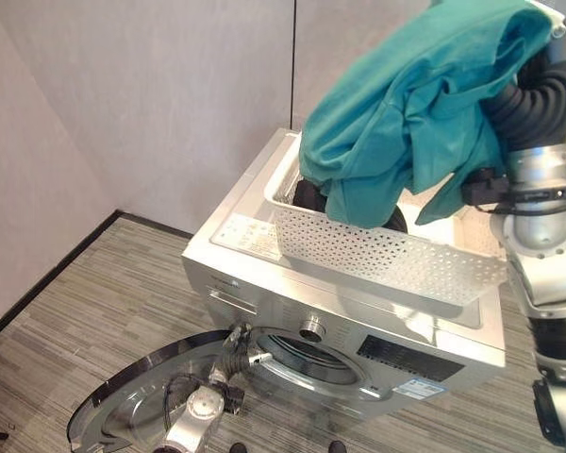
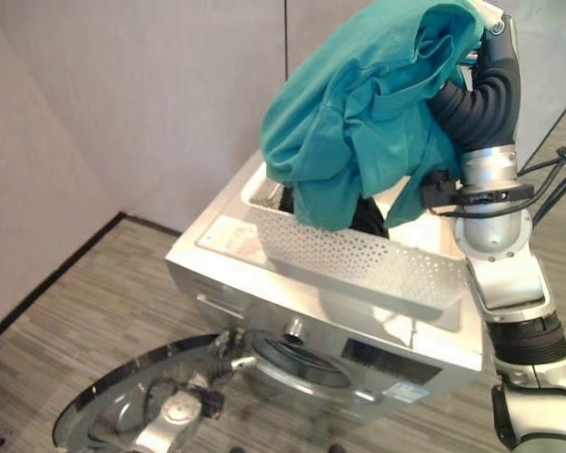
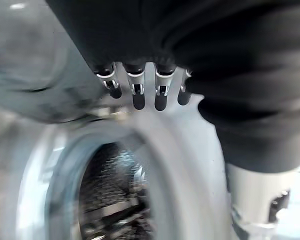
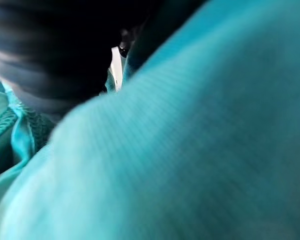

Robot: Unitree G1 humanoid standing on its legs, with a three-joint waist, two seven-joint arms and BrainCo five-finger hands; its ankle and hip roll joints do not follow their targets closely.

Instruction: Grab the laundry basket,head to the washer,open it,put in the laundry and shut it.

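Observation:
A silver front-loading washer (image 1: 255,247) stands before me with its round door (image 1: 137,401) swung open at the lower left. On its top rests a white perforated laundry basket (image 1: 377,253) with dark clothes (image 1: 311,195) inside. My right hand (image 2: 498,47) is raised high above the basket, shut on a teal garment (image 1: 406,104) that hangs down into the basket; this cloth (image 4: 190,150) covers most of the hand. My left hand (image 1: 238,357) is low at the left rim of the drum opening (image 1: 307,360), its fingers (image 3: 139,95) straight and holding nothing.
Grey walls stand close behind the washer and along the left, with a black baseboard (image 1: 47,278). Striped carpet (image 1: 104,302) lies to the left of the washer. The open door takes up floor space in front of the washer's left half.

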